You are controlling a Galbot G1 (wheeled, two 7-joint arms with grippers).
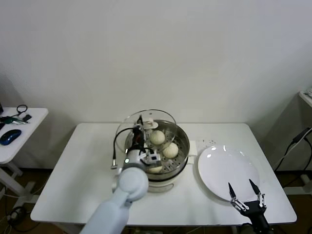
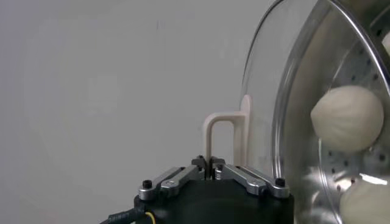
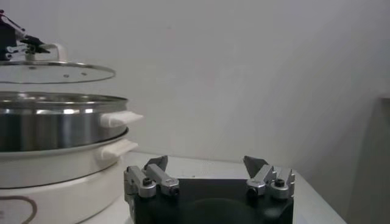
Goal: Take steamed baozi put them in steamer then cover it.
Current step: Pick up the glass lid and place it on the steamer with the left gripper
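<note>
Head view shows a white table [image 1: 63, 180] bearing the steamer [image 1: 181, 146], a steel basket on a white pot base, near the middle. Just beside it, toward the robot's right, lies a flat white plate [image 1: 226, 168], bare. Above the steamer hangs the cover [image 1: 163, 117], a clear glass lid with a metal rim, held apart from the basket rim and set toward the basket's far left side. In the right wrist view it looks roughly level. The left gripper [image 1: 142, 127] is clamped on the lid's cream-white bar handle [image 2: 220, 131], its jaws pinched tight around the bar. Three steamed baozi [image 1: 157, 137] can be seen on the perforated floor. The right gripper [image 1: 243, 192] waits at the plate's near edge, its jaws spread wide and grasping nothing.
</note>
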